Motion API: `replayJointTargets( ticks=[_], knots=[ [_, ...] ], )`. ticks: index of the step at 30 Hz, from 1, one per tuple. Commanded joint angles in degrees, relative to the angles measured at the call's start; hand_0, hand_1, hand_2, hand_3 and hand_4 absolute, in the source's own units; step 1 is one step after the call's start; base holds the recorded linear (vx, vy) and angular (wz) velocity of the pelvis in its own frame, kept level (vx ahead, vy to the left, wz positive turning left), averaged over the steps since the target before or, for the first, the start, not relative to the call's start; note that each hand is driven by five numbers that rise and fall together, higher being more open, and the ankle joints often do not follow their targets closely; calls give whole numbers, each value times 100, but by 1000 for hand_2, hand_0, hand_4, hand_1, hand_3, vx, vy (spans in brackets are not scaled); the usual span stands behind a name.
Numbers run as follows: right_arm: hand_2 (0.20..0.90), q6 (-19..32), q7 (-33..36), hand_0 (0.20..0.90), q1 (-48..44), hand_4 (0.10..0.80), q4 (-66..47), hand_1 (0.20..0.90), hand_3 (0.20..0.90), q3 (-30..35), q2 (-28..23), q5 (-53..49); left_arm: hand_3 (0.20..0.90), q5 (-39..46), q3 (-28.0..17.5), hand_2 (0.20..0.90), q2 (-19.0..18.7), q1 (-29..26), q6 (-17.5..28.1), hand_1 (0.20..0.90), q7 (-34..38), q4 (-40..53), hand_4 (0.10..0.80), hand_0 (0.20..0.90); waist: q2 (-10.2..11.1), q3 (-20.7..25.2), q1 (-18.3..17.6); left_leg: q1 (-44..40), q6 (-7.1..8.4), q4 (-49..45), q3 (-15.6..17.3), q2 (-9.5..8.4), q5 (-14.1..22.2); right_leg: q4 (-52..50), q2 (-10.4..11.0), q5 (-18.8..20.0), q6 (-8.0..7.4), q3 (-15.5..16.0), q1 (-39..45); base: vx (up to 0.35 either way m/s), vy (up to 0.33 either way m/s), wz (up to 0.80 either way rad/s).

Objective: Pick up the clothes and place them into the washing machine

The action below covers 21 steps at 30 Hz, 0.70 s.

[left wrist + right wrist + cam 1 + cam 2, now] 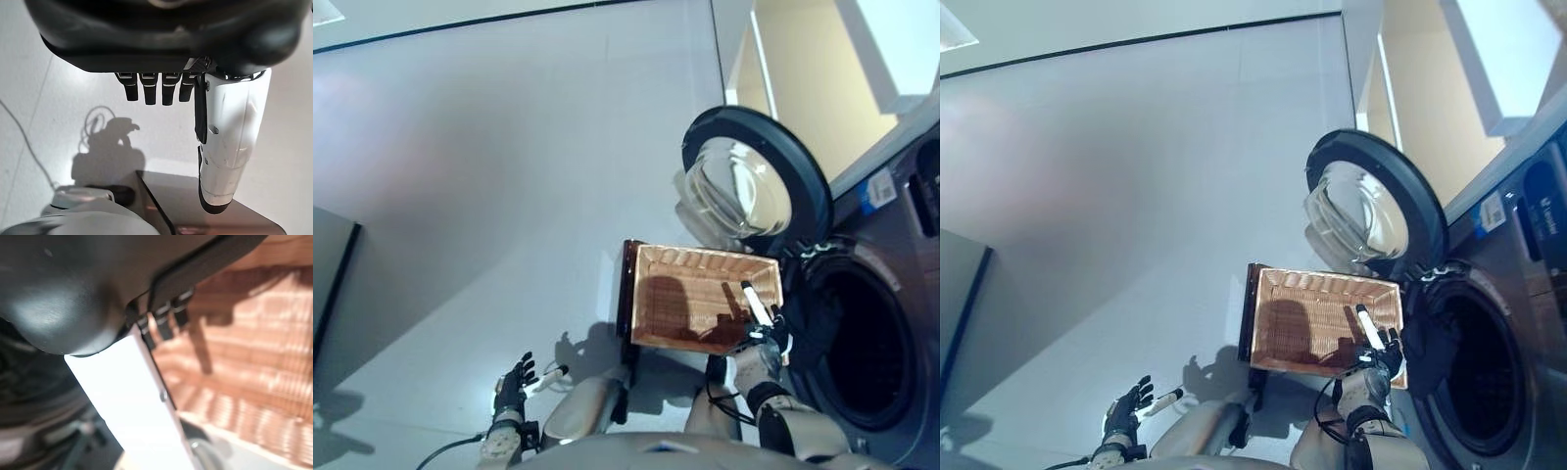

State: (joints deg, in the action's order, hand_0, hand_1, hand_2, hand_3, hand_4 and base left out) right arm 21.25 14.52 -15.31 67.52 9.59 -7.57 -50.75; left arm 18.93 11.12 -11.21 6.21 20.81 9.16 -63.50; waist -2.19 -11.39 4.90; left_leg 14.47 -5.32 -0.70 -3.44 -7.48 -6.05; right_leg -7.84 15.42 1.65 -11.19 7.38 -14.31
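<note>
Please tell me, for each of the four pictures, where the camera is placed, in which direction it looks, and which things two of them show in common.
Left eye view: on the head, looking down at the wicker basket, open washing machine and door; left hand and right hand show.
Right eye view: beside it, same scene slightly shifted.
Left wrist view: on the left wrist, facing the floor; its own open hand fills the top.
Right wrist view: on the right wrist, facing into the basket, which looks empty; its own hand shows.
Shared: right wrist and both eye views show the basket.
</note>
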Motion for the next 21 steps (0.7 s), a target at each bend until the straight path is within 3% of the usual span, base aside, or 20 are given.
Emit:
replayJointTargets(
  ticks=[1, 6, 11, 15, 21],
  knots=[
    [900, 336, -98, 900, -59, 800, -142, 900, 900, 82, -112, -166, 900, -111, -78, 900, 12, -211, 149, 900, 145, -122, 800, 900, 29, -20, 149, 343, 436, -616, 164, 90, 422, 69, -87, 272, 414, 97, -3, -45, -15, 3],
    [900, 527, 57, 900, -441, 800, -100, 900, 900, 353, -221, -718, 900, -70, -66, 900, -47, -125, 217, 900, 200, -31, 800, 900, -227, -220, 137, 462, 413, -651, 218, 34, 412, -9, -83, 286, 432, 15, -205, -74, 69, 6],
    [900, 694, 319, 900, -894, 800, -258, 900, 900, 637, -477, -1032, 900, 133, 234, 900, 40, 50, 249, 900, 175, 131, 800, 900, -896, -420, 68, 595, 344, -740, 392, -86, 443, -281, 9, 252, 459, -299, -580, -42, 160, -11],
    [900, 853, 566, 900, -1112, 800, -456, 900, 900, 897, -702, -1028, 900, 259, 448, 900, 187, 72, 262, 900, 163, 143, 800, 900, -1265, -500, 24, 715, 336, -807, 484, -146, 457, -423, 70, 202, 469, -435, -791, -11, 107, -16],
    [900, 900, 875, 900, -1205, 800, -552, 900, 900, 969, -1123, -587, 900, 296, 643, 900, 324, 132, 272, 900, 121, 177, 800, 900, -1508, -494, -21, 727, 341, -802, 532, -169, 478, -466, 87, 201, 454, -556, -896, 30, 36, -9]
  ],
)
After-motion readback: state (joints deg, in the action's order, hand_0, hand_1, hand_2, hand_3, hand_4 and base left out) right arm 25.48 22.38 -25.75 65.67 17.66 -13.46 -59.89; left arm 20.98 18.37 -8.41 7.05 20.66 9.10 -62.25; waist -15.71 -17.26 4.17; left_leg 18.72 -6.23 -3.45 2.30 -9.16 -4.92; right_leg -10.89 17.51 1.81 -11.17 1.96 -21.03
